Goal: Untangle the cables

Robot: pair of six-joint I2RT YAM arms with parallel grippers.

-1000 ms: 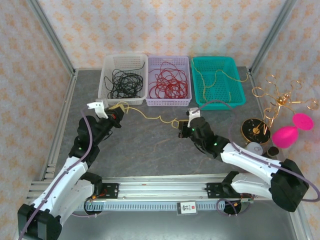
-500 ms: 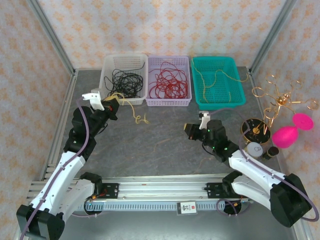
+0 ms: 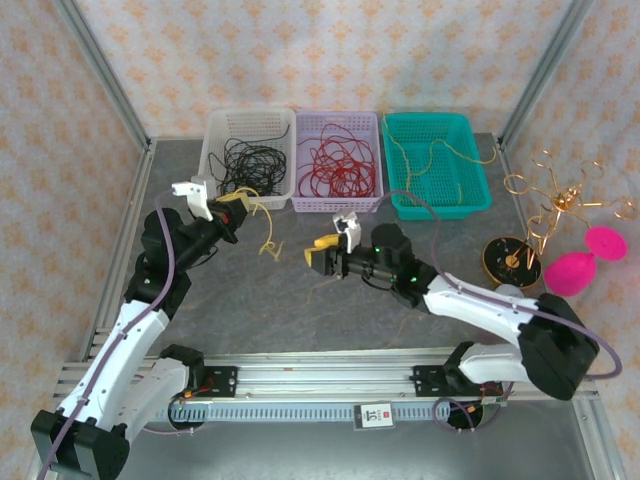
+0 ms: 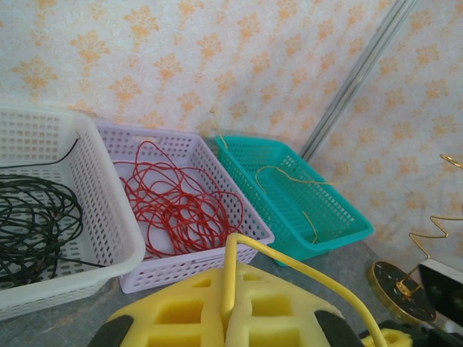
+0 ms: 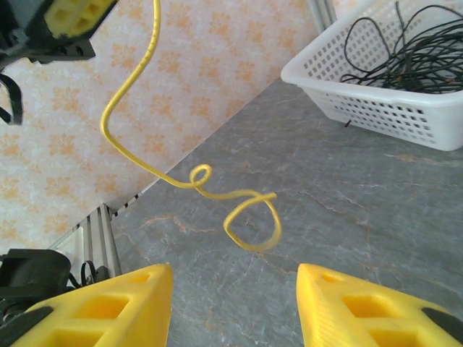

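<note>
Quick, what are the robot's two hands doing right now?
Left gripper: shut on the yellow cable.
Right gripper: open, holding nothing.

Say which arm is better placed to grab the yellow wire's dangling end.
Right: the right gripper is open, facing the yellow wire where it curls; the left gripper is shut on it above.

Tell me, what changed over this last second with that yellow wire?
The right arm let go of the yellow cable, swung right, then came back left; its jaws now stand open facing the dangling end. The left arm's jaws still grip the cable. The baskets stayed put.
</note>
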